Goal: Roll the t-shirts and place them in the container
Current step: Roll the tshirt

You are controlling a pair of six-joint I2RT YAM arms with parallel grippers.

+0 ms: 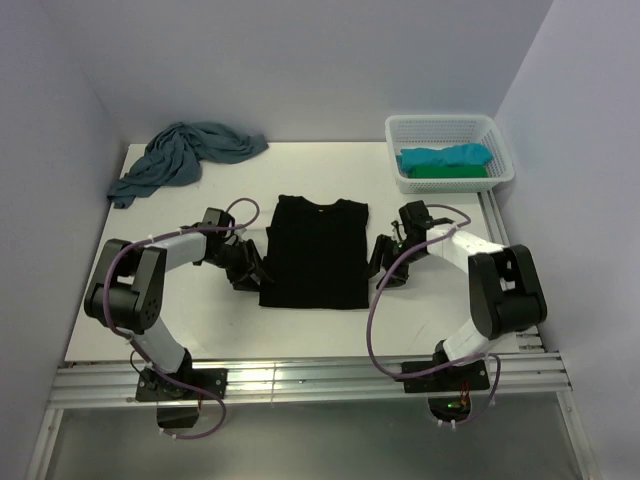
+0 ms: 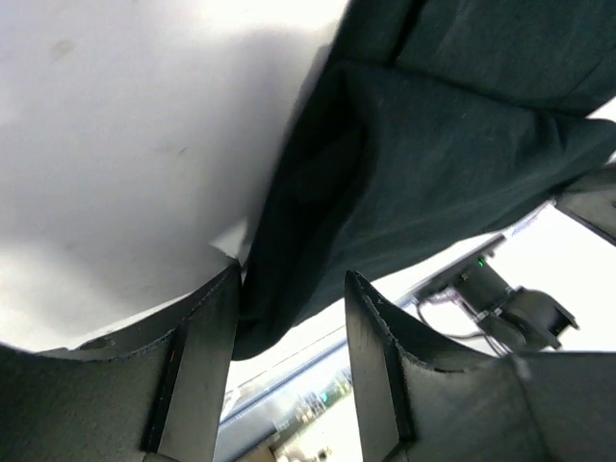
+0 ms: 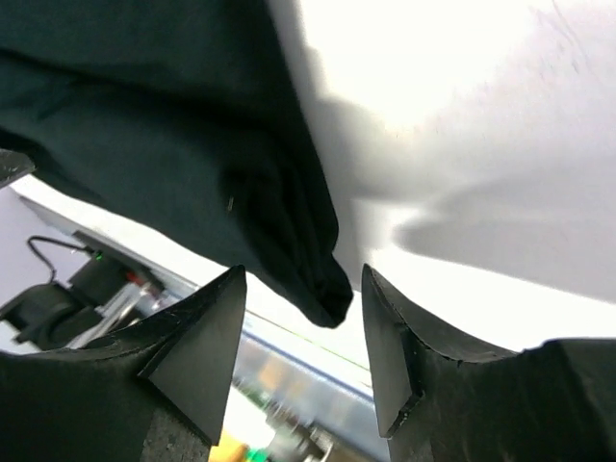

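Evidently the flat black cloth t-shirt (image 1: pixel 315 255) is not yet rolled; left gripper (image 2: pixel 291 287) and right gripper (image 3: pixel 303 279), jaws apart, straddle its near corners.

Four t-shirts (image 1: pixel 315 255), one basket (image 1: pixel 440 184)

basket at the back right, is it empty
No, the basket holds a turquoise t-shirt and a green t-shirt.

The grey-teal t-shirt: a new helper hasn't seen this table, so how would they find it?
On the white table, look to the far left corner. The grey-teal t-shirt lies there in a crumpled heap. Unlike it, the black t-shirt is spread flat mid-table and the turquoise t-shirt sits in the basket.
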